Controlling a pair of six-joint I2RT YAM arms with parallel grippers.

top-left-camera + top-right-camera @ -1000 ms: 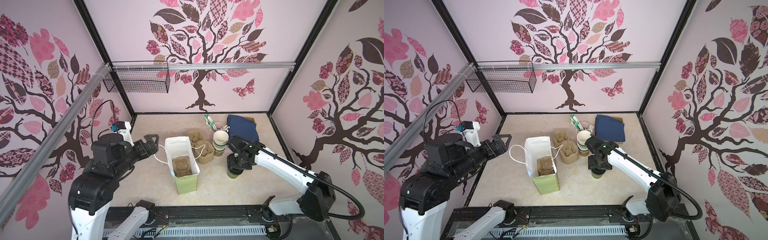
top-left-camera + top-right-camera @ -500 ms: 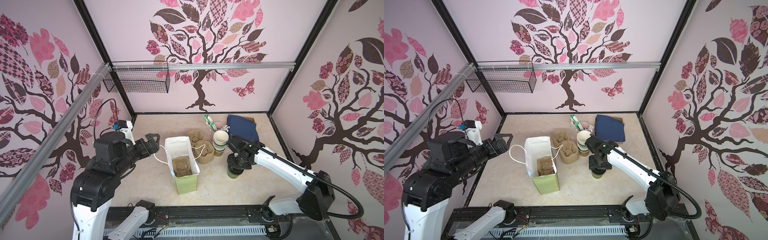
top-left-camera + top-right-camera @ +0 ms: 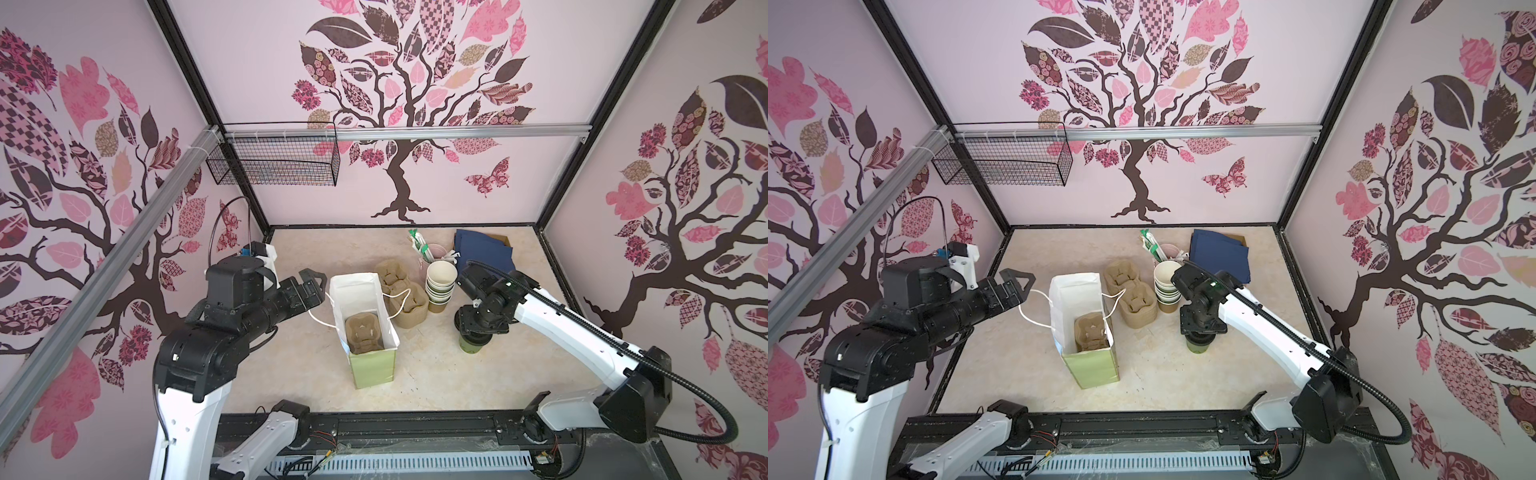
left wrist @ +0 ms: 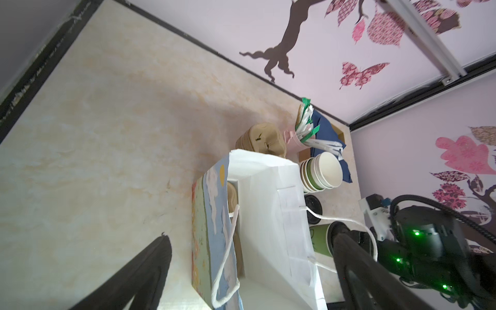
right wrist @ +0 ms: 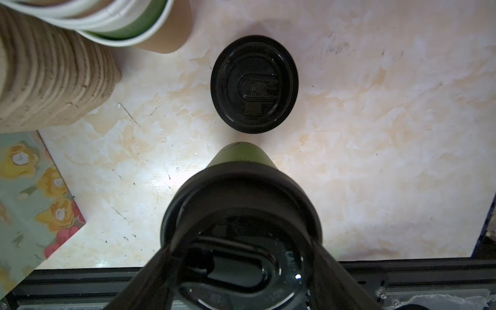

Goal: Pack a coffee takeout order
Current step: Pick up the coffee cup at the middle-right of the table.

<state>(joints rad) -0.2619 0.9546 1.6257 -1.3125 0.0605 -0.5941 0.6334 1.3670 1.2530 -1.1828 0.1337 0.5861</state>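
Nearest, low in the middle of both top views, the paper bag [image 3: 372, 370] stands upright with its mouth open. Its green front is flat and sharp-creased, and its inside is white. A carrier [image 3: 362, 332] of rough moulded pulp sits down inside it.

To the bag's right, apart from it just above the marbled table [image 3: 457, 374], hangs the cup [image 3: 473, 344]. It is smooth green paper, tapering downward under a glossy round black lid [image 5: 241, 188]. The right gripper [image 5: 243, 241] grasps the cup, with a finger pressed to each side of the lid's rim. Bare table lies open toward the lower right.

Left of the bag, the left gripper [image 3: 316, 286] hangs released and empty, jaws wide.

Just past the cup lies a loose lid [image 5: 254, 84]. Beyond it come the ribbed stack of carriers [image 3: 405, 297] and the nested cups [image 3: 441, 282]. At the upper right, by the wall, lies the soft navy napkin [image 3: 484, 251].
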